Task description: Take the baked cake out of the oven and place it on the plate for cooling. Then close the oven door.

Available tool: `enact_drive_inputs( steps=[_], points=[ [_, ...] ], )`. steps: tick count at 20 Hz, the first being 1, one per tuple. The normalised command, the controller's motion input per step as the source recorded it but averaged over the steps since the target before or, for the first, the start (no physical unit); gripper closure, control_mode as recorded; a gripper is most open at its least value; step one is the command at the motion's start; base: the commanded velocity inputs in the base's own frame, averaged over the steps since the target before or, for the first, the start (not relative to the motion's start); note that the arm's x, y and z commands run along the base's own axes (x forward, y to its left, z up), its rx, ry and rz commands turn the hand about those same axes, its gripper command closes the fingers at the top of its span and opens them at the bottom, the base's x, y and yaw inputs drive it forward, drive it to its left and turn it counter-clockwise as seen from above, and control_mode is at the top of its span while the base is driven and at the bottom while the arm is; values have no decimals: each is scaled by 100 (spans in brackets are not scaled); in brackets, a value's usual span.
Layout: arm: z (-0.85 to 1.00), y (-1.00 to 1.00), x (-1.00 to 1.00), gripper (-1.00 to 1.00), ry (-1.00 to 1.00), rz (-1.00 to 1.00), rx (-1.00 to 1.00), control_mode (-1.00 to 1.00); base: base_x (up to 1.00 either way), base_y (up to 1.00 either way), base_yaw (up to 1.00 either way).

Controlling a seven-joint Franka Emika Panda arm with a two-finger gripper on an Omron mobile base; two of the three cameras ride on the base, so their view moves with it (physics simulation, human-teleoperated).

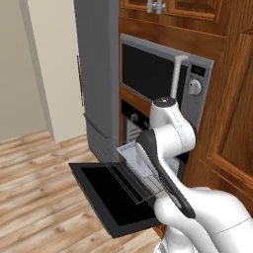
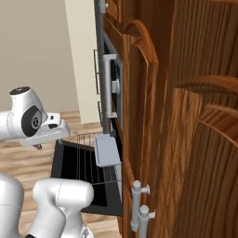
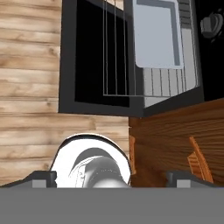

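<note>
The oven stands open, and its door, a flat black panel with a dark window, lies folded down over the wooden floor. A wire rack is pulled out over the door. On it rests a flat pale grey tray with nothing visible on it. The cake and the plate are out of view. My gripper hangs above and in front of the door, looking down on it. It is open, with its fingertips far apart and nothing between them. The hand is higher than the tray.
A silver-framed microwave with an upright handle sits right above the oven. Wooden cabinet fronts rise to the right, and a tall grey fridge stands to the left. An oven knob shows at the control strip. Open wooden floor lies left of the door.
</note>
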Motion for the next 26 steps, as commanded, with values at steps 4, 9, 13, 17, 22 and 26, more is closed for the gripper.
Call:
enact_drive_inputs(
  steps=[4, 9, 13, 17, 22, 26],
  points=[
    [0, 0, 0, -100, 0, 0, 0, 100, 32, 29, -11],
    [0, 0, 0, -100, 0, 0, 0, 100, 63, 42, -8],
    [-4, 3, 2, -100, 0, 0, -1, -100, 30, 20, -3],
    [-18, 26, 0, -100, 0, 0, -9, -100, 0, 0, 0],
    [-37, 62, 21, -100, 1, -4, -17, -100, 0, 0, 0],
    [-60, 29, 66, -100, 7, -8, -18, -100, 0, 0, 0]
  ],
)
